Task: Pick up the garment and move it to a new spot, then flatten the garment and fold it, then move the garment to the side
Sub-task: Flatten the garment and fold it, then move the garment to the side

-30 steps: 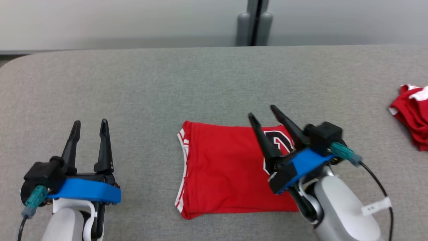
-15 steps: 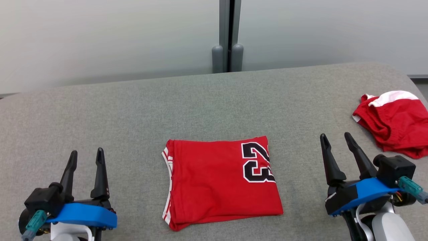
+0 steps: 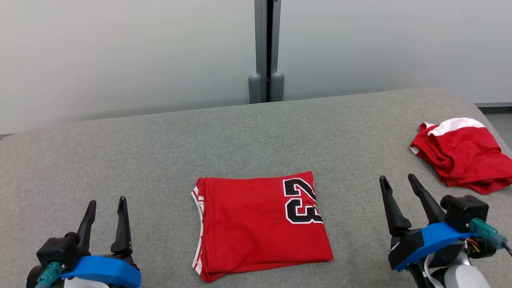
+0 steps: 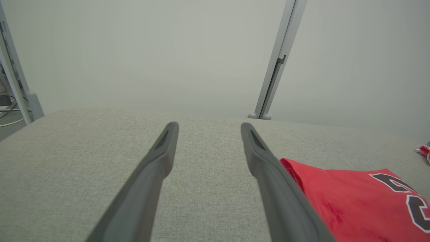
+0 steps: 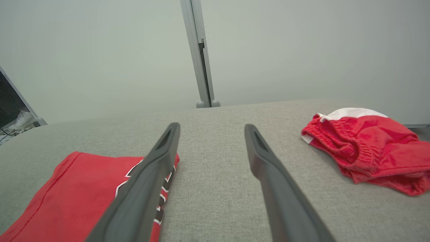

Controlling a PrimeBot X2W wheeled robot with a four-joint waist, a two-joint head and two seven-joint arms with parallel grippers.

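The folded jersey (image 3: 260,224) lies between your left gripper (image 3: 107,201) and right gripper (image 3: 398,177), both spread and empty, so next grasp its edge and shift it aside.

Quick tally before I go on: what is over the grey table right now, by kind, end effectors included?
folded red jersey: 1
crumpled red garment: 1
open end effectors: 2, the left end effector and the right end effector
Total: 4
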